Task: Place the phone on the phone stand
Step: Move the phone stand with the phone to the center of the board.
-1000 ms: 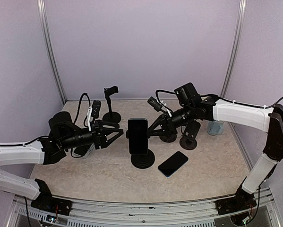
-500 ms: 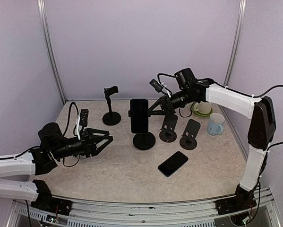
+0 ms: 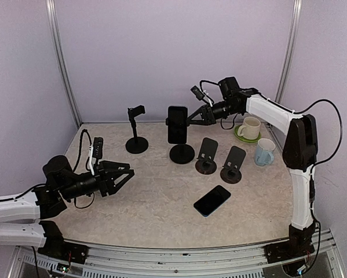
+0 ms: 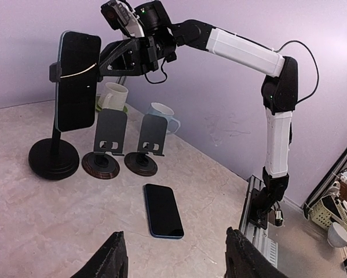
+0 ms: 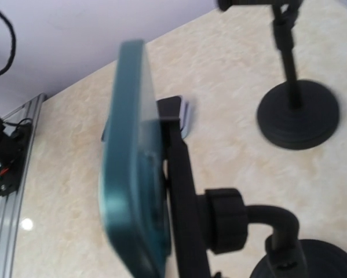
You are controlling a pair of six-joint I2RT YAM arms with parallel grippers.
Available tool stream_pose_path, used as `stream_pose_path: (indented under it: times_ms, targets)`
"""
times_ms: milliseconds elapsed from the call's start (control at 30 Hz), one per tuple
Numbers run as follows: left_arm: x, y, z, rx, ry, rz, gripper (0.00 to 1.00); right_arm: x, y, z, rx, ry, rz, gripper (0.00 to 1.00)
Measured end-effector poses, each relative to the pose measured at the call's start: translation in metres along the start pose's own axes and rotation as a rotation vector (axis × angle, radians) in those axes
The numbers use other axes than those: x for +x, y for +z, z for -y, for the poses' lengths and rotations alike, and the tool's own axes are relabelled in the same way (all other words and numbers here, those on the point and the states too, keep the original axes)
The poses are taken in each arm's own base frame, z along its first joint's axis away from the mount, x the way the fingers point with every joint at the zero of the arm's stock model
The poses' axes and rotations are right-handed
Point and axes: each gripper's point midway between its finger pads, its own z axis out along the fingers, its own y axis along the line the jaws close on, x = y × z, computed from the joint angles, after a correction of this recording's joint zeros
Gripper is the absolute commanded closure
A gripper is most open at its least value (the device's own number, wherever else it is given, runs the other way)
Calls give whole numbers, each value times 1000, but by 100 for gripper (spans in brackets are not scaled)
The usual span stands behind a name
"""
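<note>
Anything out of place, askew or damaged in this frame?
Nothing spilled or broken. One loose item is a dark slab phone lying flat on the beige tabletop, before two empty small black stands.

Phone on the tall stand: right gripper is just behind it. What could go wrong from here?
The right gripper appears to grip the phone stand high up, at the clamp behind the phone; a sideways pull on release could tip it. The small stand sits close beside its base, so a toppling or dragged stand might knock it over.
</note>
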Motion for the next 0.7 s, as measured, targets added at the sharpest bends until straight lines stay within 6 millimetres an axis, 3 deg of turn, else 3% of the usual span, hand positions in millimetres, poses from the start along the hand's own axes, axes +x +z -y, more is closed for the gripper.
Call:
stream_pose_path:
  times_ms: [300, 433, 700]
  targets:
    - [20, 9, -7, -22, -17, -63, 20, -29, -41, 43, 39, -45, 86, 100]
    - [25, 13, -9, -26, -23, -82, 10, -24, -65, 66, 81, -39, 105, 100]
    - [29, 22, -3, -19, -27, -103, 3, -13, -97, 92, 137, -28, 120, 100]
